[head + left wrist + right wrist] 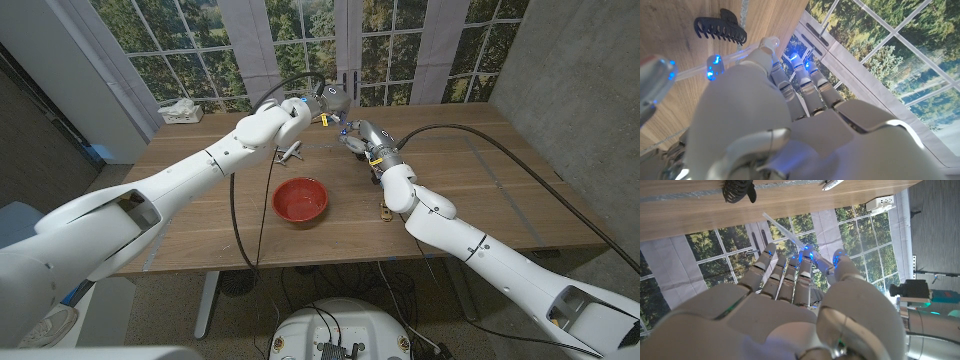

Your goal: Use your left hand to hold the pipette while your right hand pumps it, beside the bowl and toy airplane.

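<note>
Up over the far middle of the wooden table [470, 190] the two robot hands meet, well above the boards; the left robot hand [328, 100] holds the clear pipette [782, 229], its fingers curled round the stem, and the right robot hand [352, 133] has its fingers bunched about the pipette's lit upper end, though whether they squeeze it I cannot tell; the stem's thin tip points toward the table. Nearer the front edge, about midway along it, sits the red bowl [300, 200], with nothing seen inside; the toy airplane [290, 154] lies beyond it, under the left forearm; a black hair claw [720, 29] lies on the boards below the hands. Broad bare wood runs to the right edge and the front corners; a white box [180, 111] rests at the far left corner; no writing can be read.
</note>
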